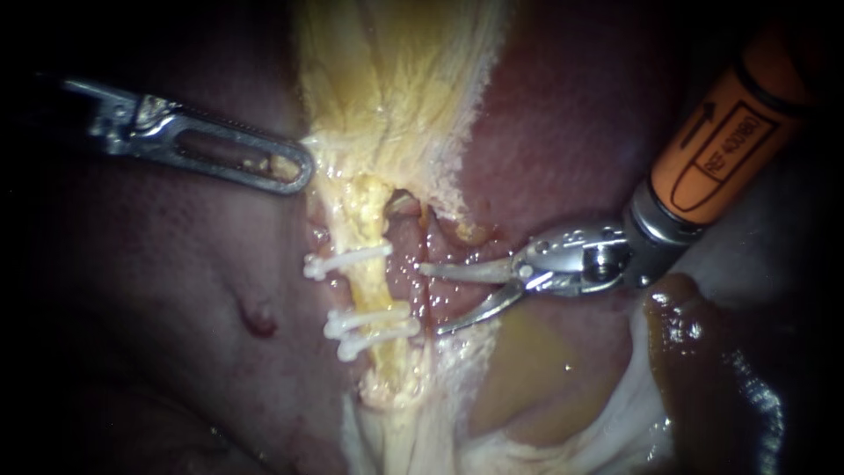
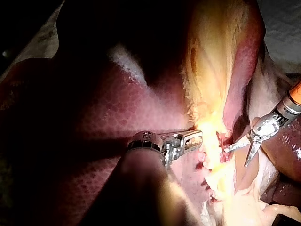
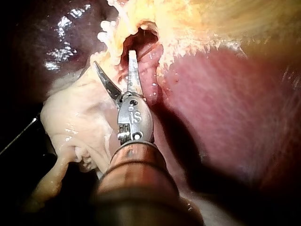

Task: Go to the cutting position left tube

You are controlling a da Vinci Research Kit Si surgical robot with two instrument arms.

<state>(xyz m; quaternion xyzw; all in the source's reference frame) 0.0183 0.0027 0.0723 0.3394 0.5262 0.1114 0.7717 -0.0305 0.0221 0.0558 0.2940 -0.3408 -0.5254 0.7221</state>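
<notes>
Where the endoscope view was examined, the clipped tube point(image 1: 374, 286) ran from 12 to 6 o'clock through the centre. It was pale yellow and had three white clips point(image 1: 347, 262) across it, one toward 12 o'clock and two close together toward 6 o'clock. The right instrument point(image 1: 431, 299) reached in from 2 o'clock. Its two curved blades stood apart with a clear gap and held nothing. They lay at the tube's 3 o'clock side, level with the bare stretch between the clips. Whether the blade tips touched the tube could not be determined. The left instrument point(image 1: 294, 169) reached in from 9 o'clock, its jaws closed on the edge of the yellow tissue point(image 1: 396, 79) at the tube's 11 o'clock. The liver point(image 1: 176, 290) lay at 8 o'clock. The left shaft was lost in darkness, and the right shaft was cut off at the frame edge.
</notes>
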